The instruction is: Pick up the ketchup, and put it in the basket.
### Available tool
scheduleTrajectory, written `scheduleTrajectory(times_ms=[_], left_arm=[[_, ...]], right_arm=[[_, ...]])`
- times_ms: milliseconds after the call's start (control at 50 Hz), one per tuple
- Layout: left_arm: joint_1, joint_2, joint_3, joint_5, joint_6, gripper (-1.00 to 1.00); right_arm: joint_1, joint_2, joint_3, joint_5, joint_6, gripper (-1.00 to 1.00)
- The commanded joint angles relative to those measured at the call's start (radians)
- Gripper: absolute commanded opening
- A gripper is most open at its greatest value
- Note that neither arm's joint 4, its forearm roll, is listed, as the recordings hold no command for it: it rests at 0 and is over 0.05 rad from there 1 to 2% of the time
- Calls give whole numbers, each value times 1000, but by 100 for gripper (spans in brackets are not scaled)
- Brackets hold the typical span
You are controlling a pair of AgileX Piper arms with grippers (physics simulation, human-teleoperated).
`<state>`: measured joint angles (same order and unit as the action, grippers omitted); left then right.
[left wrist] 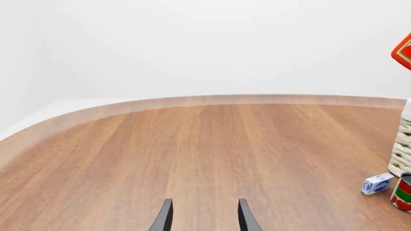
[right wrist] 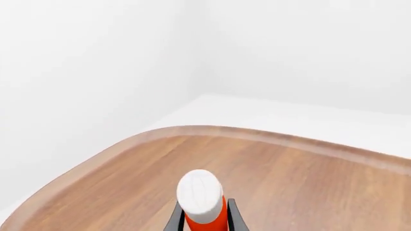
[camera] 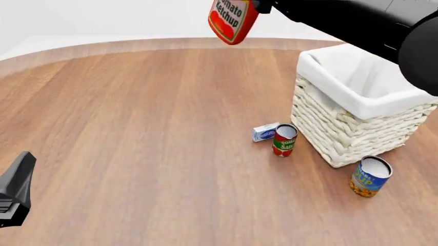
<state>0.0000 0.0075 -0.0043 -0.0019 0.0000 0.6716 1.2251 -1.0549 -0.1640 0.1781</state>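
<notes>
The ketchup (camera: 233,20), a red squeeze bottle with a white-lettered label, hangs tilted high above the table, left of the basket (camera: 342,133) and clear of it. In the right wrist view its white cap (right wrist: 200,193) faces the camera, with my right gripper (right wrist: 204,217) shut on the red body and one dark finger (right wrist: 233,214) on each side. The cream woven basket with its white liner stands at the right. My left gripper (left wrist: 204,219) is open and empty, low over bare wood; its arm (camera: 15,188) shows at the front view's lower left. A red corner of the ketchup (left wrist: 403,50) shows in the left wrist view.
A short red-and-green can (camera: 284,140) and a small blue-and-white box (camera: 265,132) stand just left of the basket. A blue-and-yellow can (camera: 370,177) stands by its near corner. The table's curved far edge (camera: 137,45) runs behind.
</notes>
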Motion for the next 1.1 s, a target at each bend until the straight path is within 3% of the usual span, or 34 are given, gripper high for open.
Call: scheduleTrajectory(times_ms=[20, 340, 1100], left_arm=[[0, 0, 0, 0, 0, 100], [0, 0, 0, 0, 0, 100], [0, 0, 0, 0, 0, 100]], right_arm=[[-51, -24, 32, -29, 25, -100], [-124, -2, 16, -34, 28, -100], [-198, -13, 27, -64, 44, -100]])
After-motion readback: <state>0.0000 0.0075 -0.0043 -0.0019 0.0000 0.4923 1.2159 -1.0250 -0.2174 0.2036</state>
